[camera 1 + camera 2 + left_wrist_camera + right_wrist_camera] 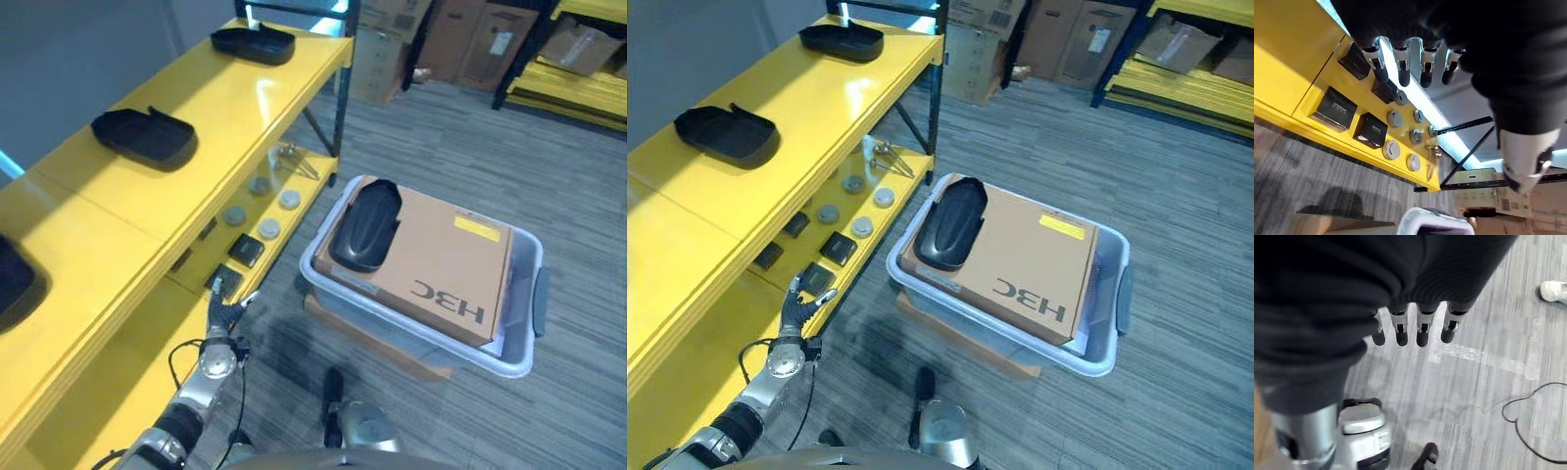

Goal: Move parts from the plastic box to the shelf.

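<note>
From the left eye, a black moulded part (365, 226) lies on a cardboard carton (431, 259) that sits in the grey plastic box (519, 338) on the floor, beside the yellow shelf (147, 211). Two similar black parts (145, 135) rest on the shelf's top board, well apart. The left hand (223, 311) hovers by the lower board's edge, fingers straight, holding nothing.

From the right eye, the part in the box (950, 223) looks like a thin, stiff plastic shell: probably light and smooth, likely best gripped across its raised rim at the narrow end.

The left wrist view shows that hand's fingers (1403, 66) spread and relaxed above small black blocks (1370, 130) and round discs (1391, 150) on the lower board.

The right wrist view shows the right hand (1415, 318) hanging over bare floor, fingers straight and empty; a person's shoe (1553, 290) is at the edge.
</note>
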{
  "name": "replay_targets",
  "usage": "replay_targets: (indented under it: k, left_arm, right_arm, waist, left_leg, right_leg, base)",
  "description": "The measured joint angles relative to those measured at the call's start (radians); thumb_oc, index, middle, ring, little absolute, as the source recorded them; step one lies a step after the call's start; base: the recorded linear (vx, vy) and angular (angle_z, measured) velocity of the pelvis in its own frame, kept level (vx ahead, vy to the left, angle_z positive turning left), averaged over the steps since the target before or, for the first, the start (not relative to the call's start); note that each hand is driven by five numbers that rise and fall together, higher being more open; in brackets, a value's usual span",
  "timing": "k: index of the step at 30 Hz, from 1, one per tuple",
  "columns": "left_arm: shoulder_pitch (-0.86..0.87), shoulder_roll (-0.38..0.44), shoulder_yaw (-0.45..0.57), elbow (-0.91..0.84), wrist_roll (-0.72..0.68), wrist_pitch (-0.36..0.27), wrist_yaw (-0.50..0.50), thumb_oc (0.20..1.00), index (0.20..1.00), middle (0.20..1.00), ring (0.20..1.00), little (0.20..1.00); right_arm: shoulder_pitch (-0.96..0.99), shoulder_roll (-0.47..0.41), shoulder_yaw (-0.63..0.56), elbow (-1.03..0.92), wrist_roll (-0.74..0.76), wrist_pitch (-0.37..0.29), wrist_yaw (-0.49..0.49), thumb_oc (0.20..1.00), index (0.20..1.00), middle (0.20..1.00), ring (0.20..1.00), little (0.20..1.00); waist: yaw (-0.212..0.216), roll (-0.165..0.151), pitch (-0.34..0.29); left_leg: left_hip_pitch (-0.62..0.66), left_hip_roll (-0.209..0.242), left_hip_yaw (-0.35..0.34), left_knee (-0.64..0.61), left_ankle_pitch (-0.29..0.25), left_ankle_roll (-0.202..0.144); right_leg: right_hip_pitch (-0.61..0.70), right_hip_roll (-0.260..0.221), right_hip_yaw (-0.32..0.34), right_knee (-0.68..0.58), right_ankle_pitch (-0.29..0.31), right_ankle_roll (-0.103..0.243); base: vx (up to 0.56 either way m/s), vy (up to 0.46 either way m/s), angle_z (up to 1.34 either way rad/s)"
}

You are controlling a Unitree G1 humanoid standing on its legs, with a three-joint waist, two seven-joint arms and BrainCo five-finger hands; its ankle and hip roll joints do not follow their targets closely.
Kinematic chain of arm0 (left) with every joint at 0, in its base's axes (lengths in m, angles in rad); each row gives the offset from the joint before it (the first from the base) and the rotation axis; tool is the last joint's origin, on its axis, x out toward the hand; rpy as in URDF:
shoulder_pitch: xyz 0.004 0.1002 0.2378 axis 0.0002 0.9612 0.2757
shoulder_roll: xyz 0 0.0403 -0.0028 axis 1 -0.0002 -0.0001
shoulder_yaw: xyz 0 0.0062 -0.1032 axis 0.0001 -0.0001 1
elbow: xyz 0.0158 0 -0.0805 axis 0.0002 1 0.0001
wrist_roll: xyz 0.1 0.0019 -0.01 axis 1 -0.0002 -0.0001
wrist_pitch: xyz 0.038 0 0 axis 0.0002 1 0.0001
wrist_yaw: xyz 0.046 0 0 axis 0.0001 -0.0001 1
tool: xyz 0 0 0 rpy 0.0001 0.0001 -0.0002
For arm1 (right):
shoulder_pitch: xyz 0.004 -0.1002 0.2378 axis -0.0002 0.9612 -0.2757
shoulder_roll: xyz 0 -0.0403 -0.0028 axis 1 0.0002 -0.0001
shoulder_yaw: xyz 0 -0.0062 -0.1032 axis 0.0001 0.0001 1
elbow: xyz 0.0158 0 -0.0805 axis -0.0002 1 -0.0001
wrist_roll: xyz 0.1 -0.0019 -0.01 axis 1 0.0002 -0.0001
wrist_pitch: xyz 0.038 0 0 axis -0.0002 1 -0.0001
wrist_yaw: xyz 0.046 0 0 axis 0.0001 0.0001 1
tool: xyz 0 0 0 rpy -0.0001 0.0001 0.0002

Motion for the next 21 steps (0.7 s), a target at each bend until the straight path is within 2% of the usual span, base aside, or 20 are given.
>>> replay_targets:
  k: [1,2,3,4,5,6,7,8,9,11,13,16,17,19,21]
  left_arm:
    - [0.018,-0.001,0.009,0.008,0.0,0.0,0.004,1.0,1.0,1.0,1.0,1.0]
    - [0.035,-0.011,0.034,0.051,0.0,-0.009,0.008,1.0,1.0,1.0,1.0,1.0]
    - [0.042,-0.017,0.041,0.08,-0.001,-0.008,0.017,1.0,1.0,1.0,1.0,1.0]
    - [0.08,-0.018,0.065,0.098,-0.003,-0.003,0.022,1.0,1.0,1.0,1.0,1.0]
    - [0.089,-0.019,0.087,0.117,-0.004,-0.003,0.02,1.0,1.0,1.0,1.0,1.0]
    - [0.101,-0.017,0.097,0.124,-0.011,-0.003,0.02,1.0,1.0,1.0,1.0,1.0]
    - [0.114,-0.016,0.114,0.143,-0.026,-0.002,0.016,1.0,1.0,1.0,1.0,1.0]
    - [0.138,-0.01,0.128,0.158,-0.041,-0.002,0.008,1.0,1.0,1.0,1.0,1.0]
    - [0.158,-0.004,0.144,0.179,-0.06,-0.002,-0.011,1.0,1.0,1.0,1.0,1.0]
    - [0.177,-0.004,0.155,0.228,-0.078,-0.002,-0.032,1.0,1.0,1.0,1.0,1.0]
    - [0.181,-0.012,0.148,0.308,-0.076,0.008,-0.051,1.0,1.0,1.0,1.0,1.0]
    - [0.195,-0.007,0.147,0.397,-0.076,0.021,-0.052,1.0,1.0,1.0,1.0,1.0]
    - [0.197,-0.006,0.174,0.43,-0.093,0.025,-0.054,1.0,1.0,1.0,1.0,1.0]
    - [0.196,-0.001,0.223,0.453,-0.138,0.028,-0.06,1.0,1.0,1.0,1.0,1.0]
    - [0.183,0.006,0.248,0.456,-0.177,0.027,-0.078,1.0,1.0,1.0,1.0,1.0]
  right_arm:
    - [-0.012,-0.012,0.006,-0.002,-0.005,-0.008,-0.001,1.0,1.0,1.0,1.0,1.0]
    - [-0.038,-0.031,0.035,0.0,-0.002,-0.022,-0.001,1.0,1.0,1.0,1.0,1.0]
    - [-0.071,-0.05,0.045,0.004,-0.002,-0.026,-0.002,1.0,1.0,1.0,1.0,1.0]
    - [-0.117,-0.066,0.045,-0.004,0.009,-0.043,-0.002,1.0,1.0,1.0,1.0,1.0]
    - [-0.133,-0.068,0.046,-0.005,0.011,-0.044,-0.002,1.0,1.0,1.0,1.0,1.0]
    - [-0.145,-0.067,0.046,-0.01,0.017,-0.043,-0.003,1.0,1.0,1.0,1.0,1.0]
    - [-0.15,-0.058,0.048,-0.029,0.021,-0.048,-0.003,1.0,1.0,1.0,1.0,1.0]
    - [-0.151,-0.042,0.054,-0.041,0.029,-0.052,-0.004,1.0,1.0,1.0,1.0,1.0]
    - [-0.148,-0.017,0.057,-0.041,0.041,-0.055,-0.005,1.0,1.0,1.0,1.0,1.0]
    - [-0.124,0.016,0.054,-0.035,0.056,-0.045,-0.012,1.0,1.0,1.0,1.0,1.0]
    - [-0.098,0.036,0.048,-0.034,0.057,-0.045,-0.021,1.0,1.0,1.0,1.0,1.0]
    - [-0.074,0.06,0.043,-0.034,0.045,-0.058,-0.027,1.0,1.0,1.0,1.0,1.0]
    - [-0.076,0.061,0.033,-0.028,0.05,-0.063,-0.03,1.0,1.0,1.0,1.0,1.0]
    - [-0.077,0.06,0.013,-0.027,0.065,-0.06,-0.032,1.0,1.0,1.0,1.0,1.0]
    - [-0.064,0.061,-0.009,-0.024,0.039,-0.051,-0.031,1.0,1.0,1.0,1.0,1.0]
  waist:
    - [0.016,-0.002,0.001]
    - [0.038,-0.028,0.004]
    - [0.073,-0.022,0.001]
    - [0.084,-0.012,0.002]
    - [0.082,-0.011,0.001]
    - [0.109,-0.01,0.0]
    - [0.144,-0.017,0.0]
    - [0.154,-0.025,-0.007]
    - [0.145,-0.047,-0.016]
    - [0.144,-0.075,-0.022]
    - [0.14,-0.09,-0.028]
    - [0.136,-0.091,-0.024]
    - [0.14,-0.079,-0.017]
    - [0.133,-0.058,-0.005]
    - [0.11,-0.05,0.0]
  left_leg:
    - [-0.004,-0.01,-0.029,0.022,-0.008,-0.005]
    - [-0.017,-0.078,-0.167,0.039,-0.061,-0.007]
    - [-0.019,-0.136,-0.258,0.014,-0.083,-0.007]
    - [-0.048,-0.194,-0.307,0.005,-0.095,0.014]
    - [-0.057,-0.238,-0.404,-0.011,-0.105,0.032]
    - [-0.064,-0.274,-0.467,-0.033,-0.113,0.054]
    - [-0.069,-0.3,-0.513,-0.029,-0.095,0.1]
    - [-0.073,-0.305,-0.505,-0.031,-0.096,0.108]
    - [-0.078,-0.312,-0.503,-0.039,-0.093,0.112]
    - [-0.064,-0.323,-0.492,-0.06,-0.061,0.129]
    - [-0.057,-0.337,-0.476,-0.069,-0.055,0.138]
    - [-0.058,-0.34,-0.433,-0.08,-0.049,0.153]
    - [-0.06,-0.321,-0.393,-0.087,-0.046,0.158]
    - [-0.062,-0.289,-0.368,-0.088,-0.049,0.157]
    - [-0.059,-0.284,-0.38,-0.088,-0.049,0.156]
  right_leg:
    - [0.01,-0.003,0.019,-0.016,0.014,-0.019]
    - [0.003,-0.009,0.112,-0.028,0.063,-0.061]
    - [-0.016,-0.017,0.165,-0.035,0.07,-0.051]
    - [-0.027,-0.019,0.176,-0.043,0.082,-0.043]
    - [-0.036,-0.016,0.204,-0.042,0.092,-0.043]
    - [-0.045,-0.004,0.236,-0.042,0.095,-0.039]
    - [-0.055,0.007,0.276,-0.042,0.1,-0.036]
    - [-0.058,0.006,0.277,-0.041,0.101,-0.032]
    - [-0.066,-0.003,0.276,-0.041,0.094,-0.02]
    - [-0.073,-0.013,0.281,-0.041,0.1,0.002]
    - [-0.075,-0.025,0.289,-0.044,0.112,0.015]
    - [-0.095,-0.04,0.286,-0.034,0.087,0.049]
    - [-0.121,-0.047,0.214,-0.001,0.055,0.067]
    - [-0.133,-0.052,0.148,0.051,0.039,0.075]
    - [-0.095,-0.072,0.195,0.055,0.039,0.076]
  base:
    - [-0.02,-0.045,-0.88]
    - [0.02,0.01,-1.2]
    - [0.02,0.007,-1.41]
    - [0.02,0.011,-1.2]
    - [0.0,0.013,-1.01]
    - [0.0,0.03,-1.09]
    - [-0.01,0.055,-1.25]
    - [-0.04,0.106,-0.76]
    - [-0.05,0.142,-0.24]
    - [-0.06,0.131,0.01]
    - [-0.07,0.08,-0.11]
    - [-0.06,0.022,-0.38]
    - [-0.01,-0.031,-0.73]
    - [0.04,-0.07,-0.64]
    - [0.1,-0.14,0.01]
